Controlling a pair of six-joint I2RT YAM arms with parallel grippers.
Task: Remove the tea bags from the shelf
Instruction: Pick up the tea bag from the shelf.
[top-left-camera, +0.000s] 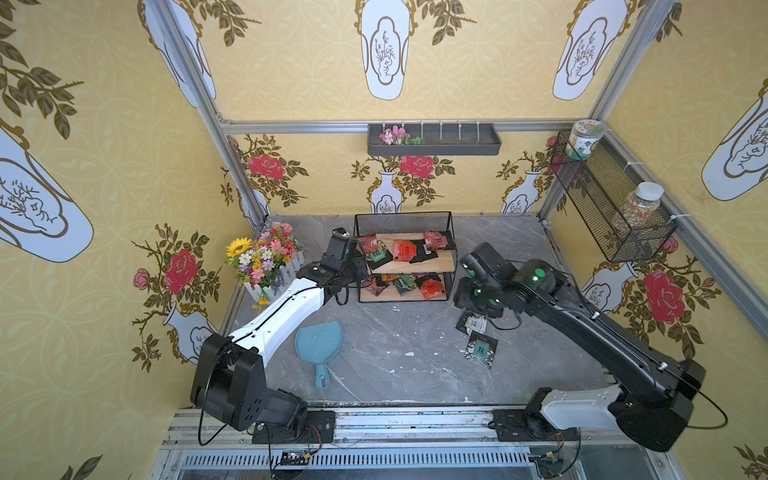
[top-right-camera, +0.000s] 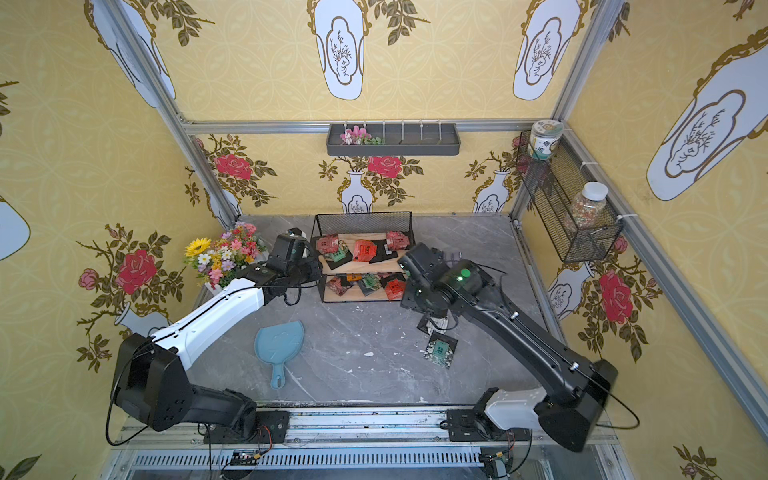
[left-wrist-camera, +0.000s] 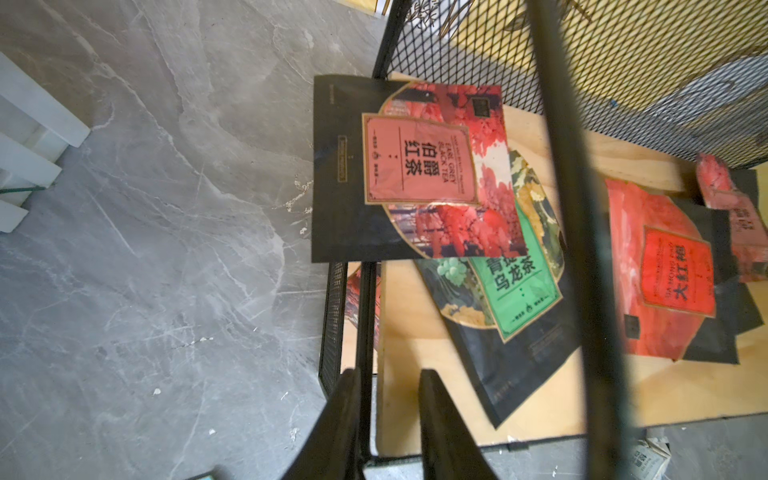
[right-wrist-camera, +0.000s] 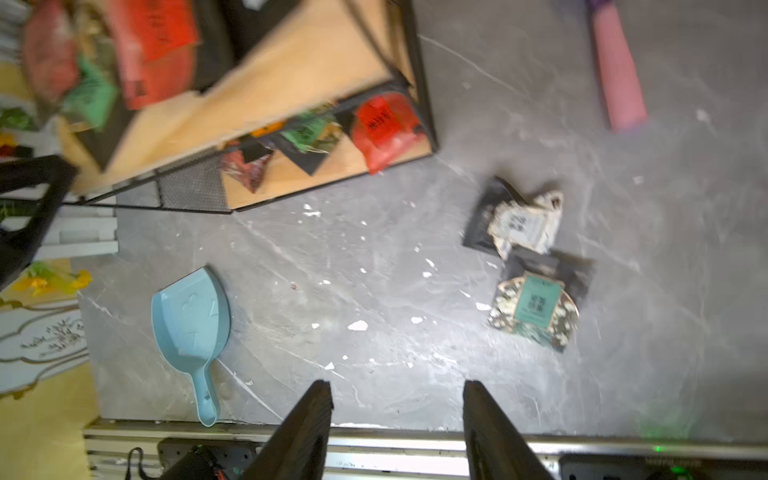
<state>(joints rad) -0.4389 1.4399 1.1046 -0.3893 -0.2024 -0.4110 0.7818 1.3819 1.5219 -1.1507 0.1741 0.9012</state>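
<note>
Most of the tea bags (top-left-camera: 404, 249) are on the shelf (top-left-camera: 403, 223), which stands at the back of the grey surface (top-left-camera: 395, 365) in both top views. The upper board has a handful. An Earl Grey bag (left-wrist-camera: 415, 166) hangs half off the shelf's left end, with a green bag (left-wrist-camera: 515, 295) tucked partly under it. A red bag (left-wrist-camera: 665, 286) lies near the middle and a pink-red bag (top-left-camera: 434, 240) sits further right. The lower board holds an overlapping mess of red, green, orange and dark ones, with a bright red bag (right-wrist-camera: 384, 124) at its right end.

Two are off the shelf, lying on the surface to its right: a crumpled white bag (right-wrist-camera: 523, 224) and a teal bag (right-wrist-camera: 536, 303), touching each other.

The left gripper (left-wrist-camera: 388, 372) is up at the shelf's left end, about level with the upper board. Its jaws are only a little way apart and it's not pinching any bag. The shelf's wire frame shows in the gap, but whether it touches a finger can't be told. The right gripper (right-wrist-camera: 397, 386) hangs over the surface with its jaws spread wide and empty, the two loose bags nearby but apart from it. That wrist view is a bit blurry.

A blue scoop (top-left-camera: 320, 345) lies on the surface in front of the shelf, and a flower bunch (top-left-camera: 262, 257) stands to the shelf's left.
</note>
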